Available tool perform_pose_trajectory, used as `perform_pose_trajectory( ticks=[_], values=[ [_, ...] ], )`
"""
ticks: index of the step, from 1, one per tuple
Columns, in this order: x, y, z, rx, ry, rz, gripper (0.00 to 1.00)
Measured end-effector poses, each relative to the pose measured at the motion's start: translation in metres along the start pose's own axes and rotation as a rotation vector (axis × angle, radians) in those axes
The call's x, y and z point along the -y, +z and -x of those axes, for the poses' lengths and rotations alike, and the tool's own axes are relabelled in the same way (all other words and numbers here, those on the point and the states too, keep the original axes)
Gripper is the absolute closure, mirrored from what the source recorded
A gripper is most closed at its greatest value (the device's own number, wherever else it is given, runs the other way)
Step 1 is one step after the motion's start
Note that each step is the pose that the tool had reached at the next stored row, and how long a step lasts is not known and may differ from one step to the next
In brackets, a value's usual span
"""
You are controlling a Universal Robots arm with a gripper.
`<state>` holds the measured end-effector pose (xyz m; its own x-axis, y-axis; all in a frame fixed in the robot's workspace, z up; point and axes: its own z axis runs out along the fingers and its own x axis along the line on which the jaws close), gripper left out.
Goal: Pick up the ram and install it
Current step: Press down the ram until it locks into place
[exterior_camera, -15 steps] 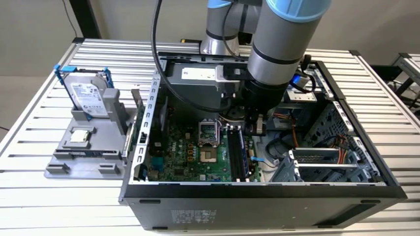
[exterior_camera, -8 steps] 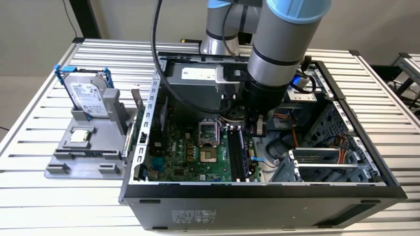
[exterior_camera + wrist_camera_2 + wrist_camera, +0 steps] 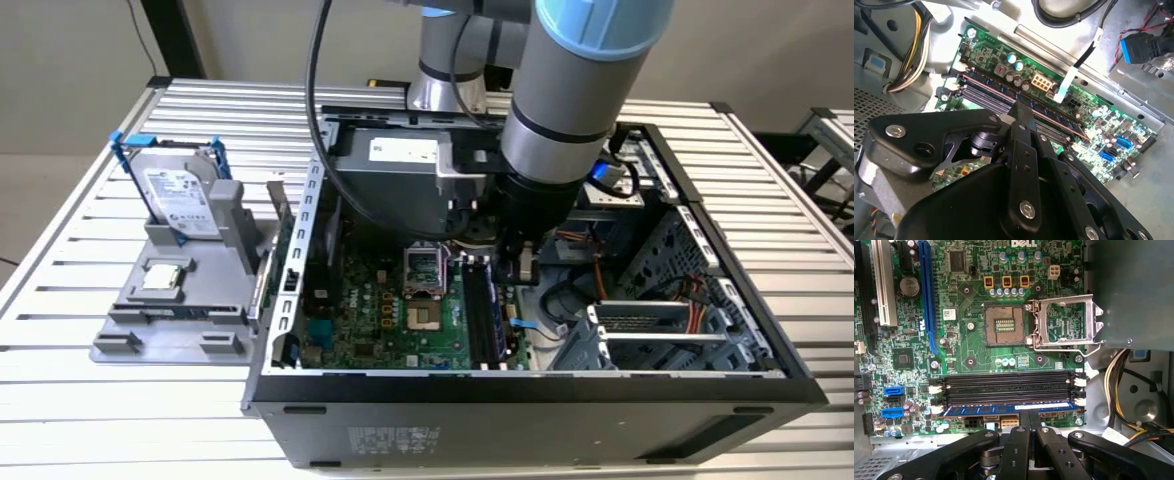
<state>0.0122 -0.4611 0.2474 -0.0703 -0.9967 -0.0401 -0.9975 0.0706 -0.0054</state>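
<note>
Fingers of the gripper [image 3: 1030,416] are pressed together, with just a thin seam between them in the first wrist view; they pinch nothing; their tips stand at the top edge of the ram [image 3: 1009,409]; whether they press on it cannot be told. The ram lies lengthwise in the outermost of the memory slots [image 3: 1009,385], the one nearest the board's edge, with a row of dark chips along its face; the other slots beside it are bare, with white latches at their ends. Beyond the slots on the motherboard [image 3: 969,345] sits the processor socket [image 3: 1004,325], uncovered, its metal frame [image 3: 1066,322] swung open to one side; a bundle of yellow and black wires [image 3: 1119,370] runs past the slot ends.

In the exterior view the arm reaches straight down into the open computer case [image 3: 534,400], the gripper [image 3: 521,270] low over the board near the middle of the case; the case lies on a slatted metal table [image 3: 80,400]. On the exterior view's left, just beside the case, a grey holder [image 3: 147,320] carries a hard drive [image 3: 180,190] upright in a blue frame at its far end, and a small square silver chip [image 3: 163,277] lying flat nearer.

In the second wrist view the gripper [image 3: 1020,107] comes down on the long slots, its black linkages drawn in.
</note>
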Motion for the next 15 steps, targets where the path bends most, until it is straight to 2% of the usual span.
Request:
perform_pose_trajectory(
  ticks=[6,11,15],
  values=[
    [0.0001,0.0009,-0.0013,-0.0002,0.000,0.0000,1.00],
    [0.0002,0.0062,-0.0027,-0.0002,0.000,0.0001,1.00],
    [0.0001,0.0071,-0.0034,-0.0014,0.000,0.0015,1.00]
  ],
)
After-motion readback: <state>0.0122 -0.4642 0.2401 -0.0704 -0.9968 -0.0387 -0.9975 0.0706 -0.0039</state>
